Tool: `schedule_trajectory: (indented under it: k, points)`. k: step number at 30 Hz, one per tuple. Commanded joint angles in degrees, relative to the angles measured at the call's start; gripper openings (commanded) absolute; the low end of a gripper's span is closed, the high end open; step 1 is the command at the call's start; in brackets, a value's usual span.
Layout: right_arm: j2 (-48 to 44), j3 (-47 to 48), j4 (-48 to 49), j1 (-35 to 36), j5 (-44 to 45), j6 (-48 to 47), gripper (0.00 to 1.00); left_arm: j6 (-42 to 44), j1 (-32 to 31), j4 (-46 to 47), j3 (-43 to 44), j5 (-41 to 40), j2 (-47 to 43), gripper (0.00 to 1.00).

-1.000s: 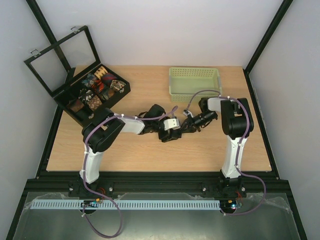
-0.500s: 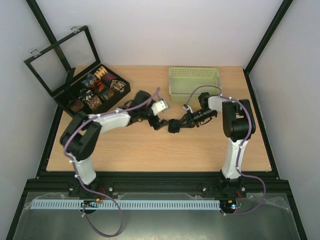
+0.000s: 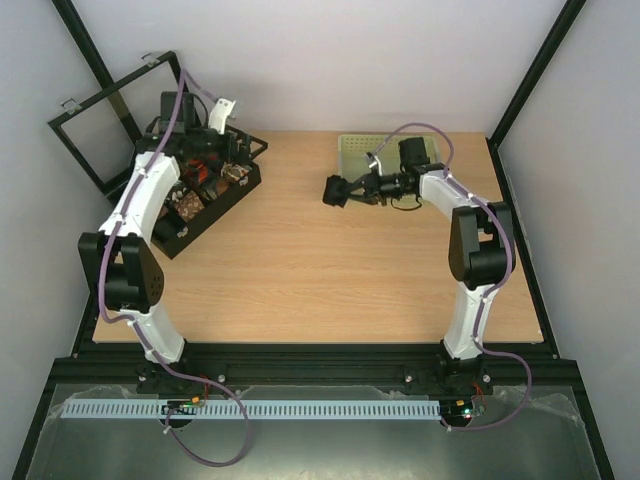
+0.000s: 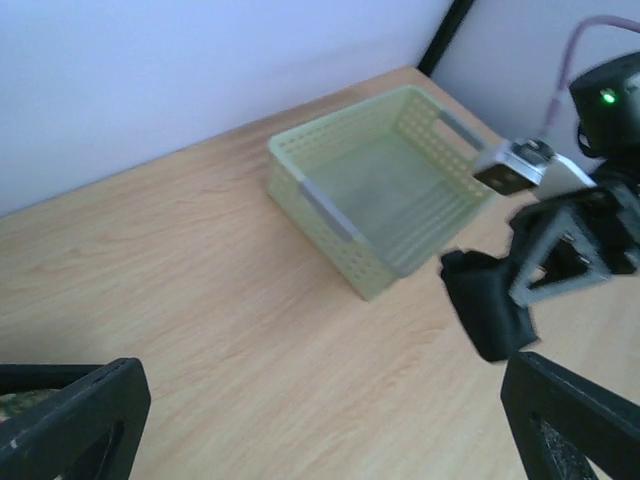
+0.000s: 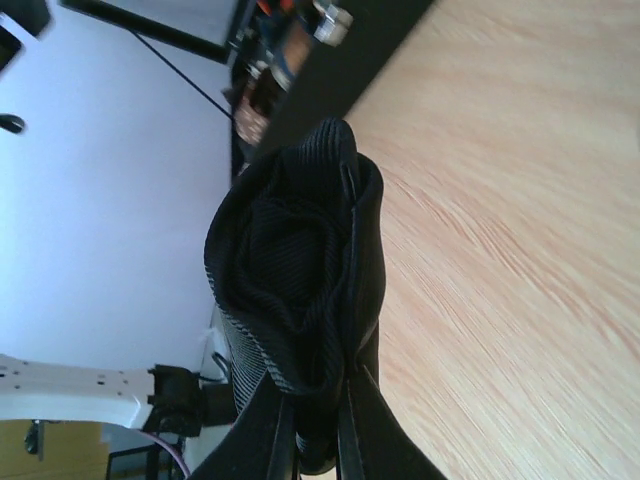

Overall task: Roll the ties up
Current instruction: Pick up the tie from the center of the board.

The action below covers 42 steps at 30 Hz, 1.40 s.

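Top view: right gripper (image 3: 347,190) is pinching the rolled black tie (image 3: 334,190) just beside the green basket (image 3: 352,148), and the left arm's over the black compartment box (image 3: 220,210). Left wrist: left gripper (image 4: 320,425) spread wide. Right wrist: black tie squeezed between the fingers (image 5: 268,430).

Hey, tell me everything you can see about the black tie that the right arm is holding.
The black tie is rolled into a loose, fat coil of ribbed woven fabric, with its layers and folded edges showing at one end. It is pinched between the fingers of the right gripper, which are shut on it. It is held over the wooden table, just left of the pale green basket in the top view, apparently clear of the surface. Nothing else touches it.
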Motion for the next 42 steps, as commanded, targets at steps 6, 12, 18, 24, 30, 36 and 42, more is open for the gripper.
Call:
schedule_trajectory:
  k: [6, 12, 18, 24, 30, 36, 42]
  points:
    - [-2.8, 5.8, 26.8, 7.6, -3.7, 22.1, 0.01, 2.8, 3.3, -20.4, -2.0, 18.4, -4.8, 0.99]
    - [-2.3, 4.7, 42.5, 12.1, -3.8, 32.2, 0.01, -1.1, 3.6, -16.5, -8.7, 22.4, -7.6, 0.99]
    - [-0.9, 3.3, 52.6, 13.9, -5.3, 39.6, 0.01, -8.8, 1.8, -8.8, -10.4, 25.4, -5.7, 0.94]
    - [0.1, 4.2, 53.9, 14.7, -6.8, 40.4, 0.01, -13.2, -1.1, -5.0, -8.3, 27.6, -2.8, 0.91]
    - [0.2, 5.0, 53.5, 15.7, -7.6, 39.4, 0.01, -16.8, -2.3, -1.0, -6.7, 26.8, -1.6, 0.88]
    - [0.2, 5.8, 49.9, 16.5, -7.5, 36.6, 0.01, -20.4, -2.6, 2.5, -6.5, 26.4, -1.4, 0.8]
    - [0.1, 5.8, 48.3, 16.7, -7.0, 35.5, 0.01, -20.6, -3.5, 3.8, -8.1, 27.5, -2.0, 0.56]
